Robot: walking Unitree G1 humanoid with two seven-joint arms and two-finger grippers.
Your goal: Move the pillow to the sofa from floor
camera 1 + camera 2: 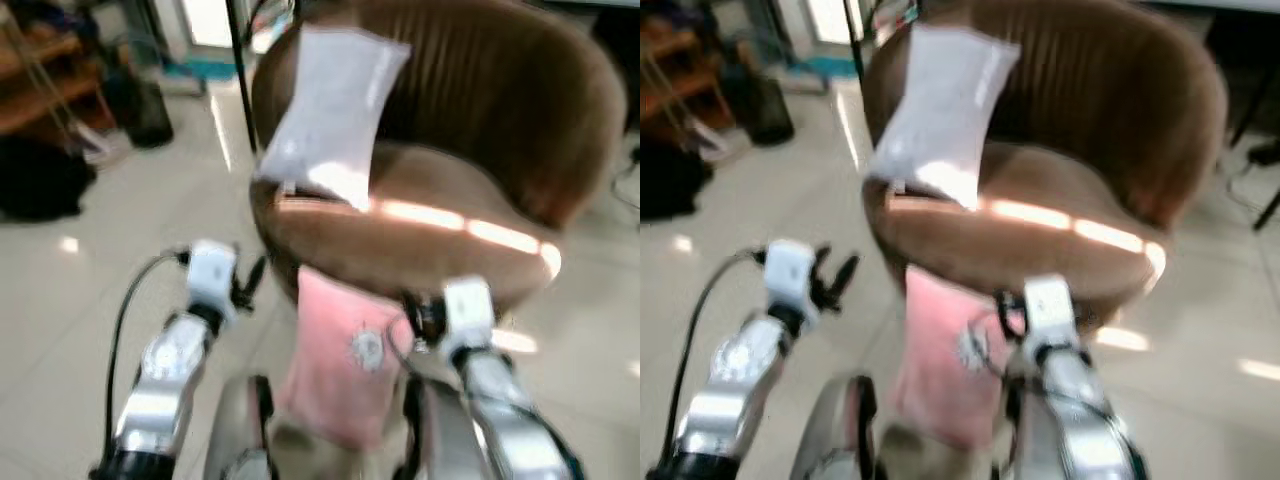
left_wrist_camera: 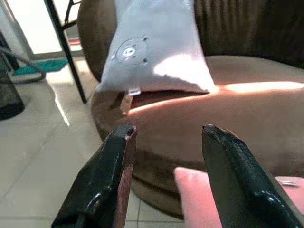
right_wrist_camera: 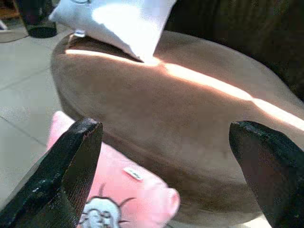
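A pink pillow (image 1: 340, 360) stands on the floor, leaning against the front of the round brown sofa (image 1: 480, 130). A light grey pillow (image 1: 335, 110) with a small bear face rests on the seat against the backrest. My left gripper (image 1: 248, 282) is open, just left of the pink pillow's top and apart from it. In the left wrist view the pink pillow (image 2: 194, 190) lies below the open left gripper (image 2: 166, 130). My right gripper (image 1: 415, 315) is open at the pillow's upper right corner. The right wrist view shows the pillow (image 3: 128, 190) below its wide-apart fingers (image 3: 71, 156).
A black pole (image 1: 240, 80) stands by the sofa's left side. A black bin (image 1: 150, 110), a wooden shelf (image 1: 40, 80) and a dark bag (image 1: 40, 180) are at the far left. Glossy tile floor (image 1: 90, 300) lies open to the left.
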